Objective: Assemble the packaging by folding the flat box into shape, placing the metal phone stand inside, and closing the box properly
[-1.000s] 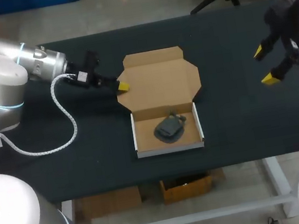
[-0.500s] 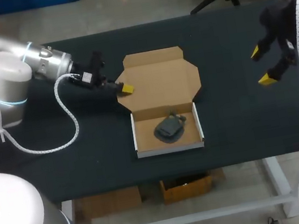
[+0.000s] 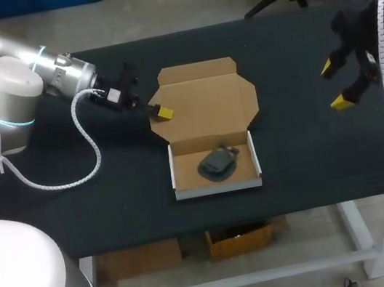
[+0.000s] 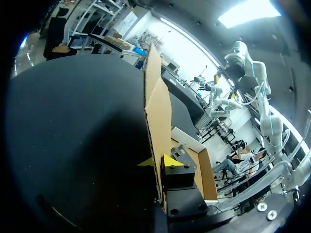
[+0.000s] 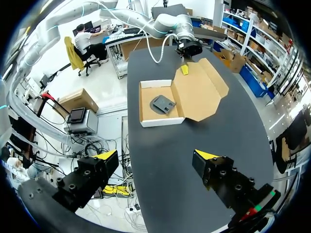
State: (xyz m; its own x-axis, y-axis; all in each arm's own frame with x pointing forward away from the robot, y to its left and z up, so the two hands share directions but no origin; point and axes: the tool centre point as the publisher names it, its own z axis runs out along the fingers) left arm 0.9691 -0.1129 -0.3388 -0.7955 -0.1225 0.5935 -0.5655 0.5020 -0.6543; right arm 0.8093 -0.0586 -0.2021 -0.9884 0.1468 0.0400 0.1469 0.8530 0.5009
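Box (image 3: 219, 190) sits mid-surface, already folded into a tray with white outer walls. Lid (image 3: 203, 101) is open and spread out behind the tray on the far side, still joined at the tray's back wall. It looks roughly flat; can't tell if its left edge is off the surface (image 3: 313, 160).

Stand (image 3: 217, 163) is dark grey and lies inside the tray, about centred and clear of the walls. The right wrist view shows the same: stand (image 5: 163, 103) in the tray of the box (image 5: 158, 121), lid (image 5: 201, 92) fanned out beyond it.

Left pincer (image 3: 163, 111) is at the lid's left edge, its arm coming in low from the left. One yellow tip shows on top of the cardboard. In the left wrist view the lid (image 4: 158, 107) runs edge-on straight between the tips of the left pincer (image 4: 158, 161), one tip tight on each face, so it is clenched on the lid. It also shows from across the surface, left pincer (image 5: 184, 69) at that same lid edge.

Right pincer (image 3: 335, 85) hangs over the right side of the surface, well apart from the box. Its fingers are spread wide and it holds nothing. Its own view agrees: right pincer (image 5: 156, 155) released, with only bare surface between the tips and the box far ahead.
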